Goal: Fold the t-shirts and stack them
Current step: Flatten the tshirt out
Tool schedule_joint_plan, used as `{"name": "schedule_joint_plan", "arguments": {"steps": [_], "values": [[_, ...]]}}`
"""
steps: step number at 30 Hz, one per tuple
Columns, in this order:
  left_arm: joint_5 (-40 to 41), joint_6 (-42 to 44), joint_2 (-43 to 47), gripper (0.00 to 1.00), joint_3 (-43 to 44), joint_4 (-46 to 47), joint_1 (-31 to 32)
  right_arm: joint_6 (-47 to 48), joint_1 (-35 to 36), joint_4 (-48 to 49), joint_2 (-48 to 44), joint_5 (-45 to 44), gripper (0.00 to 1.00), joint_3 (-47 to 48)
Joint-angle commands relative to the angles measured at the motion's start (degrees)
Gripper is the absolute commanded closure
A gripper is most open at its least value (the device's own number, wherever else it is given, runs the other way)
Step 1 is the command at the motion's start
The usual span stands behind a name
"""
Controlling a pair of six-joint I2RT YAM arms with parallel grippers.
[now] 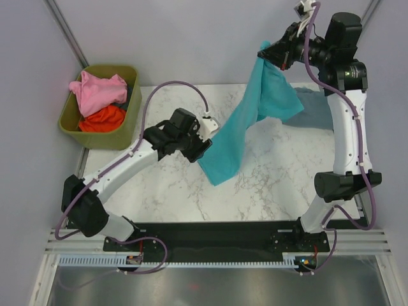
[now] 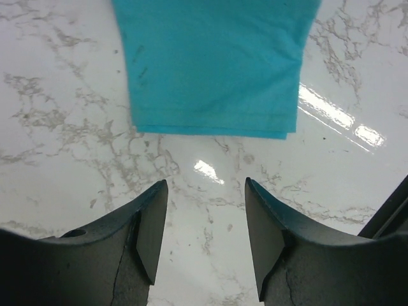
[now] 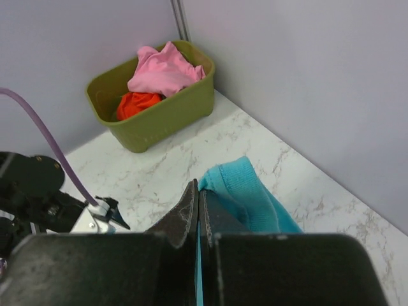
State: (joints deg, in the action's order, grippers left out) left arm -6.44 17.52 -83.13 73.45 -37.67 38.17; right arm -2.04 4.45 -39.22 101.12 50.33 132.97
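The right gripper (image 3: 197, 194) pinches a fold of the soft teal t-shirt (image 1: 245, 127) between dark jaws, and the cloth drapes limp toward the glossy marble table (image 1: 268, 191). The left gripper (image 2: 205, 190), its wedge-shaped jaws spread, sits near the stitched hem, seemingly not touching it.

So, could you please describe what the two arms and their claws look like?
The left arm and right arm have glossy white links between bulky black joint housings. A purple cable loops along each. The left claw has two dark grey, wedge-shaped fingers with flat inner faces; the right claw looks the same dark grey.
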Motion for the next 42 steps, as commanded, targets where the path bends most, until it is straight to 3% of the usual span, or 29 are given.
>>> {"name": "schedule_joint_plan", "arguments": {"steps": [1, 4, 11, 17, 18, 19, 31, 32, 35, 36, 38, 39, 42], "values": [[-3.66, 0.87, -3.52, 0.41, 1.25, -1.62, 1.20, -10.32, 0.12, 9.31, -0.66, -0.93, 1.00, 1.16], [-4.99, -2.39, -4.84, 0.41, 2.49, -0.57, 1.73, -14.03, 0.12, 12.42, -1.19, -1.37, 1.00, 1.33], [-5.43, -5.91, -10.03, 0.41, 1.87, 0.49, 4.01, -12.55, 0.12, 12.68, -2.59, -3.47, 1.00, -4.99], [-4.46, -5.48, -15.11, 0.42, 0.46, 0.58, 14.46, -10.70, 0.03, 10.66, -0.23, -4.36, 1.00, -6.58], [6.15, -2.78, -16.17, 0.38, 0.90, 1.19, 15.43, -10.79, 0.12, 10.74, 0.21, -4.36, 1.00, -6.49], [8.09, -3.01, -17.58, 0.37, 1.43, 1.37, 16.92, -11.05, 0.04, 10.75, 1.00, -4.45, 1.00, -6.32], [15.58, -2.49, -34.80, 0.36, 15.22, 1.46, 18.34, -11.31, -0.40, 10.57, -0.22, -3.22, 1.00, -8.68], [15.49, -2.40, -35.43, 0.38, 16.36, 1.46, 18.34, -11.32, -0.49, 10.66, -0.22, -3.22, 1.00, -8.95], [15.14, -2.23, -37.19, 0.55, 17.78, 1.02, 18.34, -11.49, -0.84, 10.57, -0.40, -3.13, 1.00, -9.39], [14.18, -1.96, -37.19, 0.72, 17.78, 0.85, 18.34, -11.49, -0.93, 10.57, -0.40, -3.22, 1.00, -9.39], [13.65, -1.96, -36.31, 0.84, 17.26, 0.41, 18.34, -11.49, -1.37, 10.66, -0.49, -3.30, 1.00, -9.30], [13.21, -1.96, -35.79, 0.96, 16.90, 0.32, 18.34, -11.58, -1.55, 10.66, -0.57, -3.48, 1.00, -9.30], [13.82, -2.31, -31.93, 0.98, 14.80, -0.12, 18.34, -11.84, -2.33, 10.66, -0.57, -4.09, 1.00, -9.13]]}}
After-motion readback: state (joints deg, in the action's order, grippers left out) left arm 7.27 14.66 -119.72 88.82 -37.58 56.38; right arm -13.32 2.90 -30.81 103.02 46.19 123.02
